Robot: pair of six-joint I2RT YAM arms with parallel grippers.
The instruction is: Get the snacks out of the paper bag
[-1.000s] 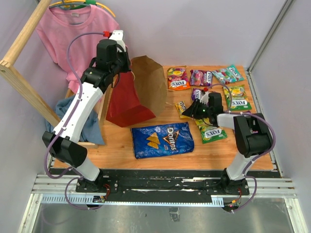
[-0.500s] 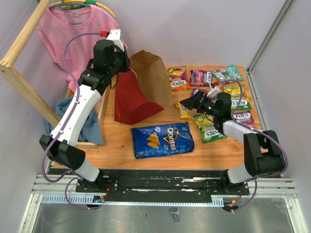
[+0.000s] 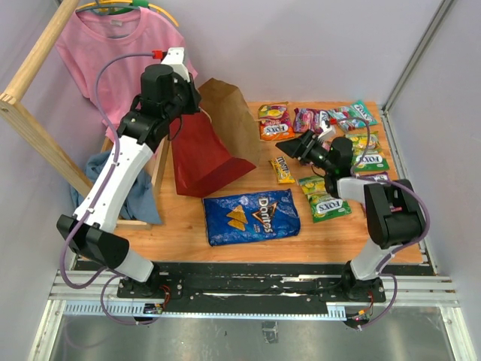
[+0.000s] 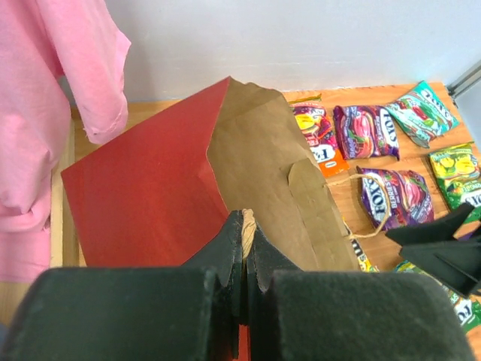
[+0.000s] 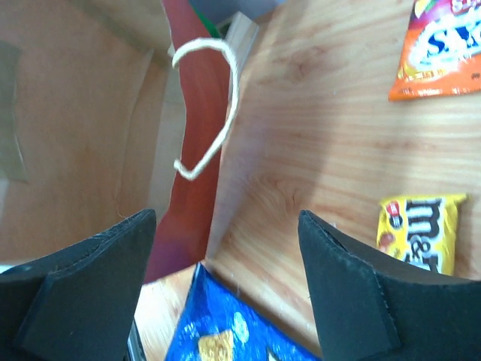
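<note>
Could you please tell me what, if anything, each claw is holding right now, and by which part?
The left claw holds the paper bag, pinching its twine loop handle. The right claw is open and holds nothing.

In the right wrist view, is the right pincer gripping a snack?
No, the right pincer stands wide open with nothing between its fingers, only the wooden table, the blue Doritos bag and part of the red bag showing in the gap.

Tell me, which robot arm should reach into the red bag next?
Probably the right. The right gripper is open, empty and facing the paper bag mouth. The left gripper is shut on the handle, so it is busy holding the bag.
</note>
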